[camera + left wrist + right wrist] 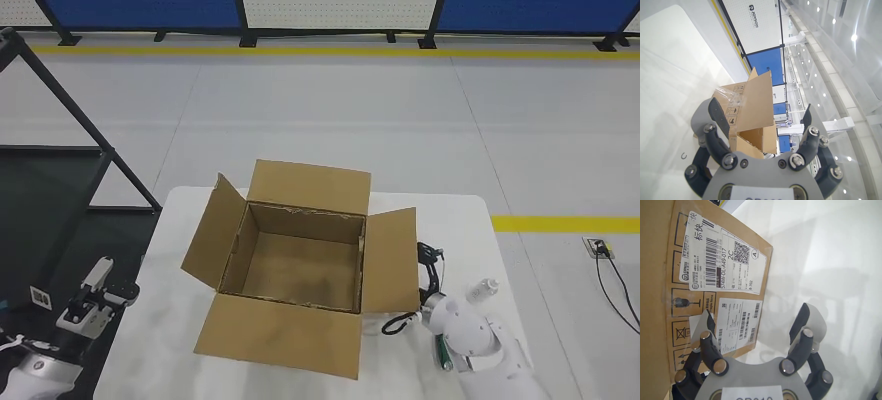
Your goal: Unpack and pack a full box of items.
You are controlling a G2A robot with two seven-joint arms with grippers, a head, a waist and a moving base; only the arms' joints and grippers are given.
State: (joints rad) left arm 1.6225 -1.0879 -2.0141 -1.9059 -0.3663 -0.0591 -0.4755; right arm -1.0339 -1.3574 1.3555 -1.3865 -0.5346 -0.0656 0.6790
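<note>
An open cardboard box (300, 265) stands in the middle of the white table (455, 215) with all its flaps folded outward. I see only bare brown floor inside it. My right gripper (756, 311) is open and holds nothing. It hovers close beside the box's labelled side wall (715, 275), and its arm (462, 335) lies at the table's near right. My left gripper (762, 108) is also open and holds nothing, some way from the box (755, 106). Its arm (88, 310) is off the table's near left corner.
A small clear bottle (485, 289) and a green item (441, 352) lie on the table by the right arm. A black cable (400, 323) curls near the box's right flap. A dark frame (60, 190) stands left of the table.
</note>
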